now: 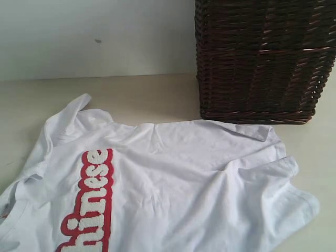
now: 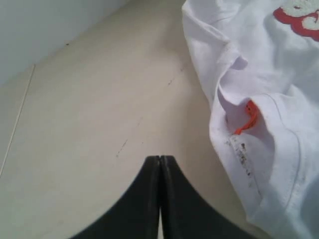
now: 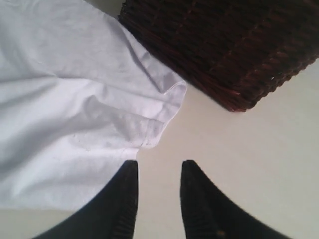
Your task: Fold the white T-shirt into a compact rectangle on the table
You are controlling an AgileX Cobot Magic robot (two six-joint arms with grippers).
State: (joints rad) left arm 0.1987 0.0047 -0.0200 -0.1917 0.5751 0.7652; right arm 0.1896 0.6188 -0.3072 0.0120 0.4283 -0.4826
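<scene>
Okay, left gripper (image 2: 159, 160): two smooth black tapered fingers pressed flat together, tips meeting in a point, nothing pinched. It sits above bare table (image 2: 99, 124), which is matte pale cream with a few thin dark scuffs. Just beside it lies a rumpled edge of the white T-shirt (image 2: 259, 64): soft cotton, stitched hem, a small orange thread loop (image 2: 247, 117) tucked in a fold, dark specks on the fabric below the loop.

Right gripper (image 3: 158, 167): same black pointed fingers, jaws parted partway, gap empty with cream table showing through. One fingertip lines up with the shirt's edge in the wrist view, but is well above it, not touching. A doubled hem corner curls up just beyond. Past that is the wicker basket (image 3: 239, 45), dark brown, glossy woven strands, boxy, standing on the table.

Exterior view: the shirt lies spread and wrinkled across the near part of the table. Its fuzzy white bubble lettering (image 1: 92, 205), outlined in red, runs along the left side. The basket's base is just beside the shirt's far edge on the right.
</scene>
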